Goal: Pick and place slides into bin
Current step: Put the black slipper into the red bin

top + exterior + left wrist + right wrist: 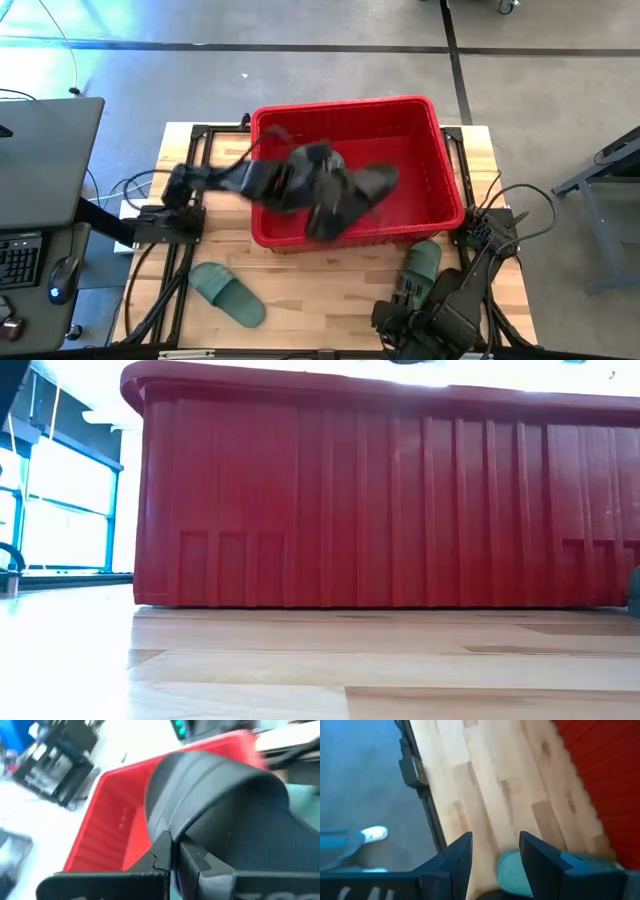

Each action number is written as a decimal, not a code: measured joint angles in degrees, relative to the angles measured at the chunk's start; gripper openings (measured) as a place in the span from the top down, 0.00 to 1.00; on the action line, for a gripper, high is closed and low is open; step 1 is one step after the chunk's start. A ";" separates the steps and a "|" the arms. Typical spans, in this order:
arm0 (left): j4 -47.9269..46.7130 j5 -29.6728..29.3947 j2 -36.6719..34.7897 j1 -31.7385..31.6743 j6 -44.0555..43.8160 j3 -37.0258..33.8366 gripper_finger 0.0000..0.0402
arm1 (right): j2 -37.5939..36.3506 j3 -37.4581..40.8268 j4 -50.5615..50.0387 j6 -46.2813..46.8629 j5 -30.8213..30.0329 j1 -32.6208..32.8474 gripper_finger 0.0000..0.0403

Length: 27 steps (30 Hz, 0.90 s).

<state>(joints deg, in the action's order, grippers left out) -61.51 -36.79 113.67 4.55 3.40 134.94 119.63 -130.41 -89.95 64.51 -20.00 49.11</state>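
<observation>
The red bin stands at the table's far middle; its near wall fills the low view. My left gripper reaches over the bin from the left, shut on a green slide, which also shows in the left wrist view. One sage green slide lies flat on the table at the near left. Another green slide lies at the near right. My right gripper is open just above that slide's near end; I cannot tell whether it touches it. My left gripper pinches a thin edge of the green slide between its two shut fingers, just below the wide strap. The fingers come level from the table's left side. The slide is lifted clear and hangs over the inside of the bin.
The bin's rim and near wall stand between the grippers. Bare wood lies between the two green slides on the table. Dark frame rails run along the table's edges. A desk with a keyboard stands left of the table.
</observation>
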 joint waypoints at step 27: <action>6.20 18.58 28.60 -25.38 -3.60 -0.07 0.91 | 0.00 0.09 -0.04 6.00 -0.89 -1.41 0.62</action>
<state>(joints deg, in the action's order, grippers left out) -55.31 -18.22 142.27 -20.82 -0.20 134.87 119.63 -130.32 -90.00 70.51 -20.89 47.70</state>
